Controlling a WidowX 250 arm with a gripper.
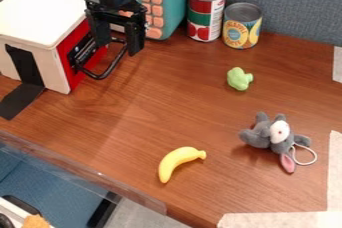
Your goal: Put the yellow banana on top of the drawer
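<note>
Banana (pixel 175 160) on table (pixel 150 104), well apart from gripper (pixel 119 47), toward near edge and slightly right in view; long axis slanting lower left to upper right. Gripper spread, pinching nothing, beside drawer (pixel 41 6) front. Handle (pixel 111 69) juts close below it, could snag; lift clear first, then swing to banana. Mouse (pixel 270 134) right of banana, apart. Green toy (pixel 238 79) and cans (pixel 206 13) farther back, off likely path.

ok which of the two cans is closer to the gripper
The taller can, with the red, white and green label; the shorter can, its label yellow and blue, stands to its right in the view, farther from the gripper.
</note>
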